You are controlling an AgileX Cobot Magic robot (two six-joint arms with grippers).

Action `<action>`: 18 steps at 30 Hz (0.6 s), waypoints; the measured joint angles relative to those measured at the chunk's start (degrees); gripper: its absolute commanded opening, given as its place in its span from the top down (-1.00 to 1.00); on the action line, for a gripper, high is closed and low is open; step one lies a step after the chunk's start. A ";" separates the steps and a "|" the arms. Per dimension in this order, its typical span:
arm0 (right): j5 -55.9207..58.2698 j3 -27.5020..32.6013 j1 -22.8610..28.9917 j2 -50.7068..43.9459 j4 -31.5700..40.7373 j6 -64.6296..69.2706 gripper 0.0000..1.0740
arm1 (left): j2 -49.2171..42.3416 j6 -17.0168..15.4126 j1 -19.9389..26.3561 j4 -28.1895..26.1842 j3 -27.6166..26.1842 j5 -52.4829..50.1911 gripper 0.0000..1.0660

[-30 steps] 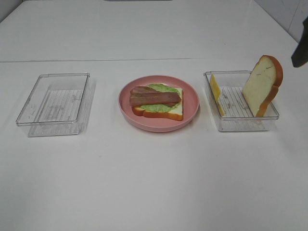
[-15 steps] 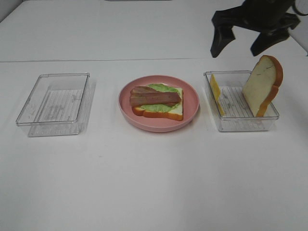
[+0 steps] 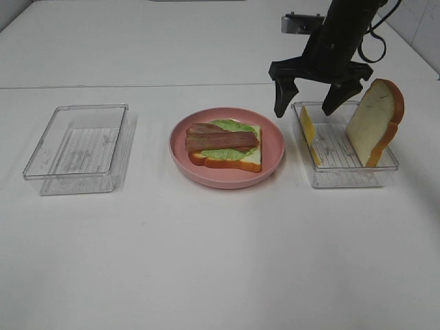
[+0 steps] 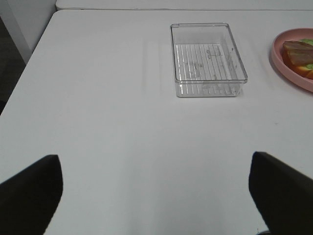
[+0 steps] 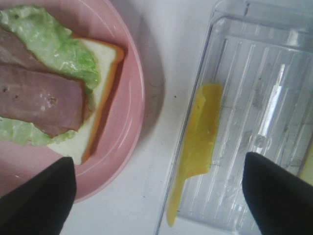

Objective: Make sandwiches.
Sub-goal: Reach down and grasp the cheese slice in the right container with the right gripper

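pink plate carries half-built sandwich, right hand open over cheese tray

pink plate point(image 3: 274, 152) sits mid table point(image 3: 220, 268). on it the bottom bread slice point(image 3: 253, 160) lies flat, the lettuce leaf point(image 3: 237, 127) spread over it, and the bacon strips point(image 3: 220, 141) run across the lettuce as the top layer.

right tray point(image 3: 344, 177), clear plastic, stands just beside the plate on the robot's right. inside it the cheese slice point(image 3: 307, 130) stands on edge against the wall nearest the plate. the second bread slice point(image 3: 375, 120) leans upright against the opposite wall and sticks up above the rim. cheese and bread are well apart, with ribbed tray floor between them.

right hand point(image 3: 304, 112) hovers over the plate-side end of the right tray, fingers pointing down and spread wide, nothing gripped. one finger is over the gap between plate and tray, the other over the tray interior. the right wrist view looks straight down with the cheese between the two fingers, not touched as far as i can tell.

left hand point(image 4: 155, 196) is out of the high view. its wrist view shows the fingers wide apart, nothing held, above bare table. left tray point(image 3: 75, 183), clear plastic, sits well apart from the plate on the robot's left, ahead of that hand.
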 measured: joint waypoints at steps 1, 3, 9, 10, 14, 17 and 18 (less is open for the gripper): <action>0.29 0.00 0.00 1.20 0.00 -0.23 -0.53 | 0.00 0.00 0.00 0.00 0.00 0.00 -0.83; 0.34 0.00 0.00 2.12 0.00 -0.34 -0.53 | 0.00 0.00 0.00 0.00 0.00 0.00 -0.83; 0.46 0.00 0.00 3.61 -0.06 -0.69 -0.52 | 0.00 0.00 0.00 0.00 0.00 0.00 -0.83; 0.46 0.00 0.00 3.78 -0.06 -0.97 -0.50 | 0.00 0.00 0.00 0.00 0.00 0.00 -0.83; 0.46 0.00 0.00 3.78 -0.06 -0.97 -0.34 | 0.00 0.00 0.00 0.00 0.00 0.00 -0.83; 0.40 0.00 0.00 3.78 -0.06 -0.97 -0.22 | 0.00 0.00 0.00 0.00 0.00 0.00 -0.83; 0.40 0.00 0.00 3.78 -0.06 -0.97 -0.10 | 0.00 0.00 0.00 0.00 0.00 0.00 -0.83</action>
